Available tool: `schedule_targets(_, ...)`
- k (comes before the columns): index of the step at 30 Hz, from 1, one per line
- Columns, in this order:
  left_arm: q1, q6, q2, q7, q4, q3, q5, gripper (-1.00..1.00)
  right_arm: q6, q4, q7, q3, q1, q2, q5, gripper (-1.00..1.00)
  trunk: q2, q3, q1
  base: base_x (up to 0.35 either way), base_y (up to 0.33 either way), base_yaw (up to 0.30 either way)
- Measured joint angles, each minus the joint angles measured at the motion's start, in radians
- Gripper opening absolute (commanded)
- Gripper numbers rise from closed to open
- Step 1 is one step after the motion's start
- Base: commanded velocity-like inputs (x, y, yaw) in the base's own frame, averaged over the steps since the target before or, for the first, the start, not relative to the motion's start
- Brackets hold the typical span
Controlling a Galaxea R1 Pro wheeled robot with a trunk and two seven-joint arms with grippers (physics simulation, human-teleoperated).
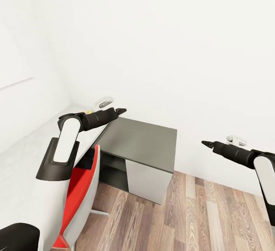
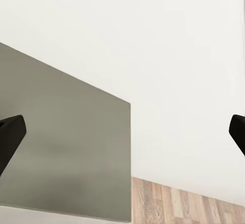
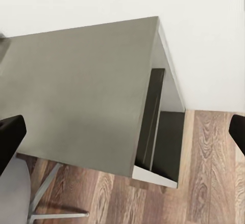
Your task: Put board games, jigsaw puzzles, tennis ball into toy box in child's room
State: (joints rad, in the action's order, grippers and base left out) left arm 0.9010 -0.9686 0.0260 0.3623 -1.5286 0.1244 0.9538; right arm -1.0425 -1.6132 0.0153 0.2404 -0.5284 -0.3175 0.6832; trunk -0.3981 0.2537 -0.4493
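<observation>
Domestic room, reads as a bedroom/study corner, simulator render. Plain white walls [image 1: 172, 44], wood-plank floor [image 1: 183, 212] in brown-grey boards. Long desk [image 1: 23, 167] with pale grey top runs along the 9 o'clock side in the head view; a lower dark grey cabinet [image 1: 141, 144] with an open shelf sits at its far end, at 12 o'clock, against the wall. Red-and-grey chair [image 1: 82, 190] tucked at the desk edge, at 7 o'clock. The white piece at 3 o'clock is part of the robot's right arm. No lab or shop fittings.
</observation>
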Motion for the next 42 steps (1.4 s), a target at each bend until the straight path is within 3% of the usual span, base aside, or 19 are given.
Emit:
schedule_targets(21, 0.0, -0.001, -0.002, 0.001, 0.0, 0.0, -0.003, 1.0, 0.0, 0.0, 0.0, 0.0, 0.0, 0.0, 0.0, 1.0, 0.0, -0.034, 0.0, 0.022, 0.0, -0.065)
schedule_targets(42, -0.002, -0.002, -0.002, 0.002, 0.002, 0.0, -0.007, 1.0, 0.0, 0.0, 0.0, 0.0, 0.0, 0.0, 0.0, 1.0, 0.0, -0.051, 0.001, 0.284, 0.035, -0.026)
